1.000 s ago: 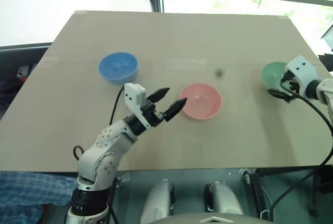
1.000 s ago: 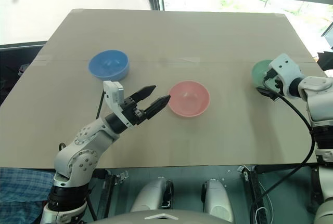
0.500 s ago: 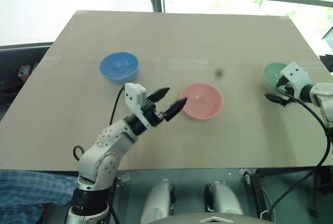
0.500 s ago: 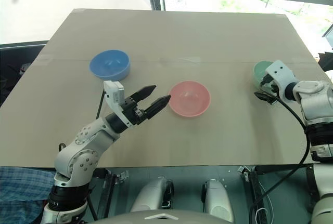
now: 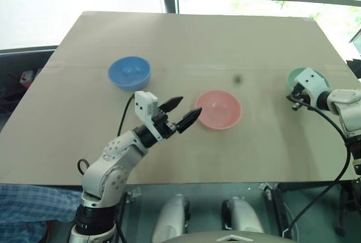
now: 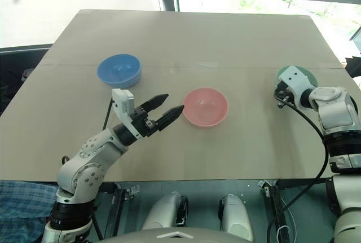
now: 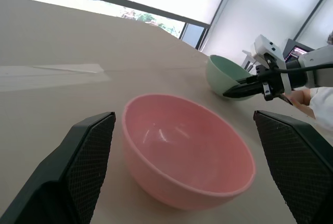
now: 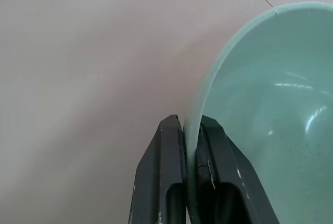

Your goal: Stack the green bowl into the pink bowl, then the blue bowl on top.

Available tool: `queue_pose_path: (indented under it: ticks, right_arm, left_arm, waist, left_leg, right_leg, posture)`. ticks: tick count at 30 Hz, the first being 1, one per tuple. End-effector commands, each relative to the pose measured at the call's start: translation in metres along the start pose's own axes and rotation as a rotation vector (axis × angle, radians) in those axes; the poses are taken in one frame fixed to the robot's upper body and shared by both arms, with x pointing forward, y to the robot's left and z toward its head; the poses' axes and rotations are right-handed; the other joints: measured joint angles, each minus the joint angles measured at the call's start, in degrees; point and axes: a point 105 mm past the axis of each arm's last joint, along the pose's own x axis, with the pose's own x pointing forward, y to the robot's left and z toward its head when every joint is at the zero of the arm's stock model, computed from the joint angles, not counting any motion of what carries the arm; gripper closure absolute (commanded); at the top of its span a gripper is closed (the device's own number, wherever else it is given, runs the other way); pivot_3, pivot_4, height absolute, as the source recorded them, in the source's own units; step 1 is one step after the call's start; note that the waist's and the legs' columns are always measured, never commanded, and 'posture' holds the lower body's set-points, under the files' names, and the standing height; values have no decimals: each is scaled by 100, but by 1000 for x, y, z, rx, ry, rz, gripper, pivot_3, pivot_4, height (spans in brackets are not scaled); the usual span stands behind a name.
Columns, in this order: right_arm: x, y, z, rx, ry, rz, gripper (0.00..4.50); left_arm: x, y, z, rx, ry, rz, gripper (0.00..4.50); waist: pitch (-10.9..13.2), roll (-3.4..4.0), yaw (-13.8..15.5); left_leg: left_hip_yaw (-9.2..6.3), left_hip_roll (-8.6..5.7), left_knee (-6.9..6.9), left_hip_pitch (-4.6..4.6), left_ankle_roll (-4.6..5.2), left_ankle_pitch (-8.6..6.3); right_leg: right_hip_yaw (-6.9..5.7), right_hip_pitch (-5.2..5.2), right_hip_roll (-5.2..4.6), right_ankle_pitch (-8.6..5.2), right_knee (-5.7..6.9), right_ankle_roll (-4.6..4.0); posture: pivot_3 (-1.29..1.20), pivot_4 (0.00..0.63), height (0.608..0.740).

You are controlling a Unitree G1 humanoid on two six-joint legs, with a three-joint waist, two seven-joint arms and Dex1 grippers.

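Note:
The green bowl [image 5: 309, 74] stands at the table's right edge, and my right gripper [image 8: 191, 126] is shut on its near-left rim, one finger inside and one outside. From the left wrist view the same bowl [image 7: 225, 75] shows with those fingers at its side. The pink bowl [image 5: 219, 109] sits at the table's middle. My left gripper [image 5: 189, 105] hovers open just left of it, pointing at it, with nothing between its fingers [image 7: 79, 168]. The blue bowl [image 5: 129, 72] rests upright at the back left.
The brown table top [image 5: 186, 40] has bare room between the bowls and along the back. Its front edge [image 5: 186, 182] runs below my arms. A black cable [image 5: 338, 136] hangs off my right wrist past the front edge.
My right gripper has gone from open beside the green bowl to shut on its rim. The left arm and the other bowls have stayed put.

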Motion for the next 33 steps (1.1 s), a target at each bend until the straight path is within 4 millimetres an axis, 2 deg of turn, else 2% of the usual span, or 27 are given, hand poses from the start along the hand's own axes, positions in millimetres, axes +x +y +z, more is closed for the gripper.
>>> queue_pose_path:
  ticks: [1, 4, 10, 16, 20, 24, 28, 33]
  right_arm:
    - [-8, -1, 17, -37, -47, -5, 4466]
    - [-11, 12, 35, -64, -93, 52, 4466]
    - [-23, 49, 87, -109, -246, 196, 4466]
    - [-42, 92, 123, -218, -338, 353, 4466]
    - [-59, 121, 144, -277, -411, 467, 4466]
    - [-68, 148, 150, -294, -435, 553, 4466]
    - [-66, 172, 155, -276, -448, 606, 4466]
    - [-64, 180, 154, -287, -438, 614, 4466]
  left_arm:
    - [-1, -8, 9, 64, -14, -54, 0]
    - [-3, -9, 10, 75, -6, -75, 0]
    - [-12, -12, 14, 114, 18, -131, 0]
    - [-27, -17, 39, 176, 33, -214, 0]
    - [-37, -11, 52, 219, 51, -217, 0]
    - [-50, -2, 65, 246, 69, -205, 0]
    - [-64, 7, 63, 260, 134, -188, 0]
    - [-67, 12, 64, 259, 138, -178, 0]
  waist:
    - [0, 0, -2]
    - [1, 1, -6]
    - [1, 1, -15]
    - [2, 0, 5]
    - [3, -1, -5]
    - [4, -1, -8]
    - [3, -2, -20]
    - [4, -5, 7]
  left_leg:
    - [0, 0, 0, 0, 0, 0]
    - [0, 0, -1, 0, 0, 0]
    - [-1, 4, 0, 1, 0, 0]
    - [-9, 5, 0, -5, 0, 0]
    - [-11, 2, 0, -6, 0, -1]
    - [-13, 7, -2, -5, -1, 0]
    - [-9, 5, -1, -4, -1, -1]
    - [-12, 2, 0, -6, -1, -1]
  right_leg:
    - [0, 0, 0, 0, 0, 0]
    - [0, 0, 0, 0, 0, 0]
    - [-2, -2, 2, 0, 3, 0]
    - [-8, -4, -1, -1, 1, -1]
    - [-9, -3, -5, -1, 0, -1]
    - [-13, -6, -1, -1, 3, -2]
    - [-11, -6, -2, -1, 4, -2]
    - [-15, -8, -4, -1, 6, -2]
  posture:
    - [0, 150, 740]
    - [0, 150, 740]
    - [0, 150, 740]
    - [0, 150, 740]
    - [0, 150, 740]
    - [0, 150, 740]
    - [0, 150, 740]
    - [0, 150, 740]
